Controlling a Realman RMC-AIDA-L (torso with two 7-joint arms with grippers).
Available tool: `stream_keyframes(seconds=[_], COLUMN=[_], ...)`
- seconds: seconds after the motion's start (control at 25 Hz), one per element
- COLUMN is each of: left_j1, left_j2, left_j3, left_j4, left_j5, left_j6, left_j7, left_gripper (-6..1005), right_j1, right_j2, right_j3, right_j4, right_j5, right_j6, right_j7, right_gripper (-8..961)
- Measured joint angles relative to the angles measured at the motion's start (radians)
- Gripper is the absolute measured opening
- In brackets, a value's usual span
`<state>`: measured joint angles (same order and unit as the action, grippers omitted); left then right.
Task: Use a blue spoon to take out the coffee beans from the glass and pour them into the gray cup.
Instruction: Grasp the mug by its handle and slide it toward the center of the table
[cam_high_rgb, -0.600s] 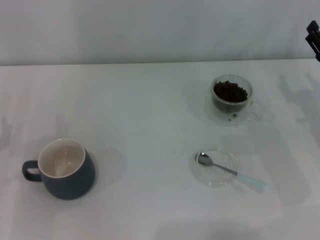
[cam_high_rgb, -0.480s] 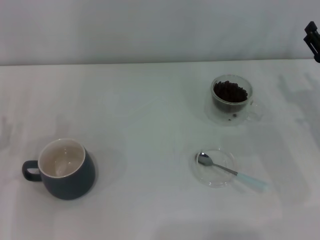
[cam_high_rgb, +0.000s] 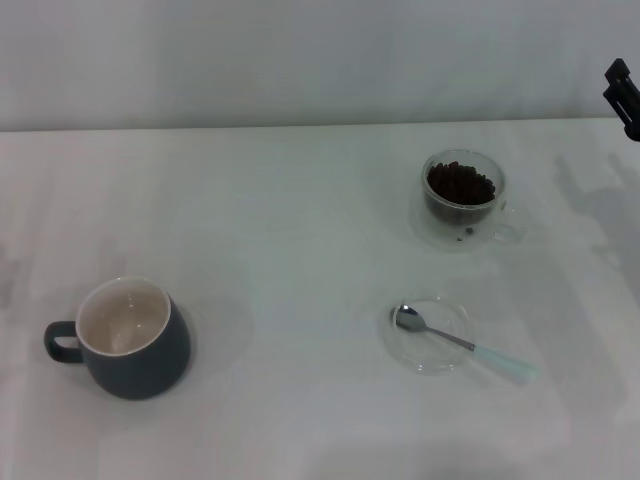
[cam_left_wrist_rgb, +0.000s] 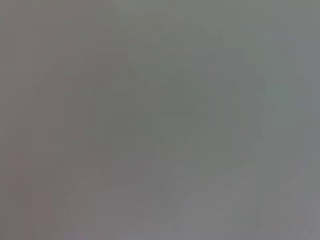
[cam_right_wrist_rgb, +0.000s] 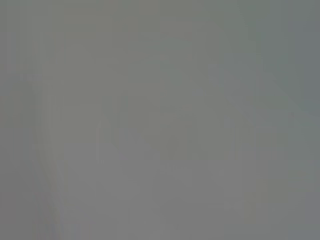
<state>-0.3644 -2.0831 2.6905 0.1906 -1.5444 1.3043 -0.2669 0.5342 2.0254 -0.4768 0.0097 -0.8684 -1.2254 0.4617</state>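
Observation:
In the head view the blue spoon (cam_high_rgb: 458, 343) lies with its silver bowl on a flat clear saucer (cam_high_rgb: 429, 334), its pale handle pointing off the saucer's right side. Behind it stands the glass (cam_high_rgb: 463, 199), holding a heap of dark coffee beans (cam_high_rgb: 460, 182). The gray cup (cam_high_rgb: 130, 338) sits at the near left, cream inside, handle to the left. Only a dark tip of my right gripper (cam_high_rgb: 622, 95) shows at the far right edge, well away from the glass. My left gripper is out of view. Both wrist views show plain grey.
A white table (cam_high_rgb: 300, 230) carries everything, with a pale wall behind its far edge. A wide bare stretch lies between the gray cup and the saucer.
The dark tip of my right gripper has crept slightly down and inward at the right edge. The cup, glass, saucer and spoon have stayed put.

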Motion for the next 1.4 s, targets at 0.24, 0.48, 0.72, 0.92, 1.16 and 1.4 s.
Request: stream_keyframes(seconds=[0.24,0.48,0.72,0.92,1.16,1.4], left_j1=[0.063,0.176,0.273,0.307,0.273,0.236], left_j2=[0.000,0.003,0.004,0.006,0.007,0.008], left_j3=[0.008,0.010,0.011,0.011,0.011,0.011], left_j4=[0.009,-0.018,-0.112,-0.215,-0.260,-0.261], left_j5=[0.016,0.136,0.281,0.417,0.569,0.672], left_j6=[0.045,0.166,0.246,0.291,0.260,0.207], left_j7=[-0.063,-0.103,-0.105,-0.114,-0.110,-0.110], left_gripper=[887,887,887,887,885,881], right_j1=[-0.002,-0.019,-0.022,-0.021,-0.022,-0.024], right_j2=[-0.002,-0.007,-0.011,-0.011,-0.009,-0.010], right_j3=[0.000,0.004,0.009,0.009,0.008,0.001], right_j4=[0.000,-0.013,-0.042,-0.058,-0.065,-0.065], right_j5=[0.000,0.004,0.007,0.008,0.008,0.008], right_j6=[0.007,0.008,0.036,0.052,0.050,0.045], right_j7=[-0.005,-0.006,-0.007,-0.007,-0.008,-0.008], right_gripper=[857,857,857,857,857,857])
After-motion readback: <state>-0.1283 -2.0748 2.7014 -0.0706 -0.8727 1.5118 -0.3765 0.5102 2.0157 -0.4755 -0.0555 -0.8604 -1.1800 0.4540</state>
